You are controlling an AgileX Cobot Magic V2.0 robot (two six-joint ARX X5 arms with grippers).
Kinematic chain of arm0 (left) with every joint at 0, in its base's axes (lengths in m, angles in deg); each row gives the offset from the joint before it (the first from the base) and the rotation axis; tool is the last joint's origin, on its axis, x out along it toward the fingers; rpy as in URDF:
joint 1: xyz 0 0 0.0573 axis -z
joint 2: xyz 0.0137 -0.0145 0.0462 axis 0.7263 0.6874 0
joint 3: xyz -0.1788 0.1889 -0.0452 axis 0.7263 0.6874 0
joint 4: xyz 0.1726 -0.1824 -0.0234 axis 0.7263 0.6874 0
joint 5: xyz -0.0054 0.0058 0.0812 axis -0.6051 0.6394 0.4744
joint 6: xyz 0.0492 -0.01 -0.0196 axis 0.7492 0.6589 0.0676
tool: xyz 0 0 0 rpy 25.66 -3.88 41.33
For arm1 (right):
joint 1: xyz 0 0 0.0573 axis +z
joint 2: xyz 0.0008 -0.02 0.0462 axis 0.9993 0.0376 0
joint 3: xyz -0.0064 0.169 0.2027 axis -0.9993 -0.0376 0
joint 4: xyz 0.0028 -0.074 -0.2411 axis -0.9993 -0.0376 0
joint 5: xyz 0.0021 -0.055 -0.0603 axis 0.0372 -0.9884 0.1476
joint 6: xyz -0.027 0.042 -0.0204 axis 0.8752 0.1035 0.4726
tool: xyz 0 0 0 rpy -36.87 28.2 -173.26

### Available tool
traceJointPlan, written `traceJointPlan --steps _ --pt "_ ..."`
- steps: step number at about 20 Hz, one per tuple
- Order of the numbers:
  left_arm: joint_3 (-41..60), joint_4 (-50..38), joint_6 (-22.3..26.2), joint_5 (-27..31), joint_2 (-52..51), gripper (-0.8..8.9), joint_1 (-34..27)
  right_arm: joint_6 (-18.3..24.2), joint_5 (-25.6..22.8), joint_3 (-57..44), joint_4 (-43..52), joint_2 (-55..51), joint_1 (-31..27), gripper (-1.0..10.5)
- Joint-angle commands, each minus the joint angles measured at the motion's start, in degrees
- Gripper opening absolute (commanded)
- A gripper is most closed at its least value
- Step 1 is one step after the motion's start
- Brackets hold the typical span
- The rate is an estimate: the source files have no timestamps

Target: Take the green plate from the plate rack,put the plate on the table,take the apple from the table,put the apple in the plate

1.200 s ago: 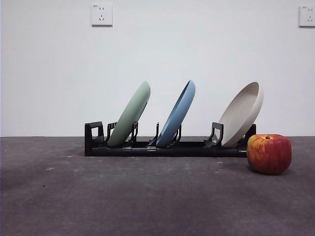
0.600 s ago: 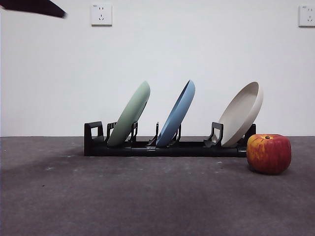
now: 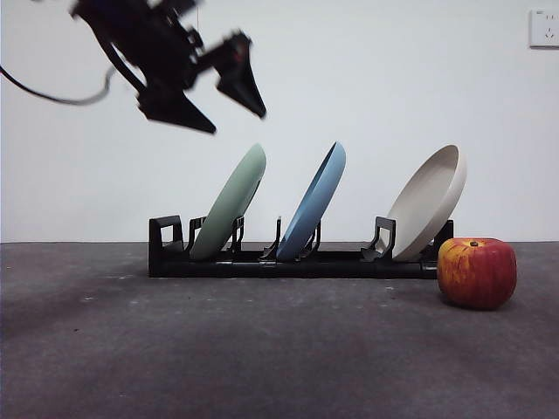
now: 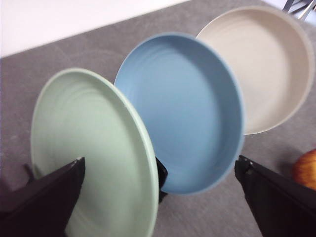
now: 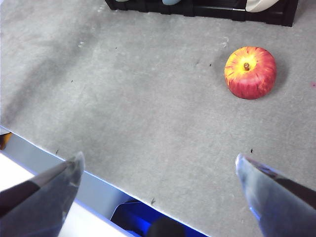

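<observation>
At upper left of the front view I see my left end effector (image 3: 229,109) spread wide above the green plate (image 3: 231,202); the right end effector (image 5: 158,170) is released too.

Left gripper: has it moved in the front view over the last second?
Yes. The left gripper has swung in from the upper left corner, rightward and down, and now hangs with open jaws above the green plate standing in the plate rack.
</observation>
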Motion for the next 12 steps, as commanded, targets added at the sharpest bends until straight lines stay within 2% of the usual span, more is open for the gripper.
traceJointPlan --steps 1,8,9,11,12 --pt "-1.55 -2.78 0.68 0.33 4.96 6.37 0.57 -0.26 0.02 0.07 0.17 0.13 0.13 6.6" --pt "-2.05 -5.95 0.46 1.99 11.76 6.18 1.53 -0.35 0.00 0.07 0.17 0.17 0.13 6.6" --pt "-2.05 -5.97 0.48 1.95 11.91 5.41 1.77 -0.35 0.00 0.07 0.17 0.17 0.13 6.6" --pt "-2.05 -5.97 0.46 1.66 11.91 2.64 1.88 -0.35 -0.02 0.07 0.24 0.17 0.13 6.6" --pt "-2.05 -5.92 0.46 1.51 11.91 1.74 1.92 -0.35 -0.07 0.07 0.24 0.20 0.13 6.6"
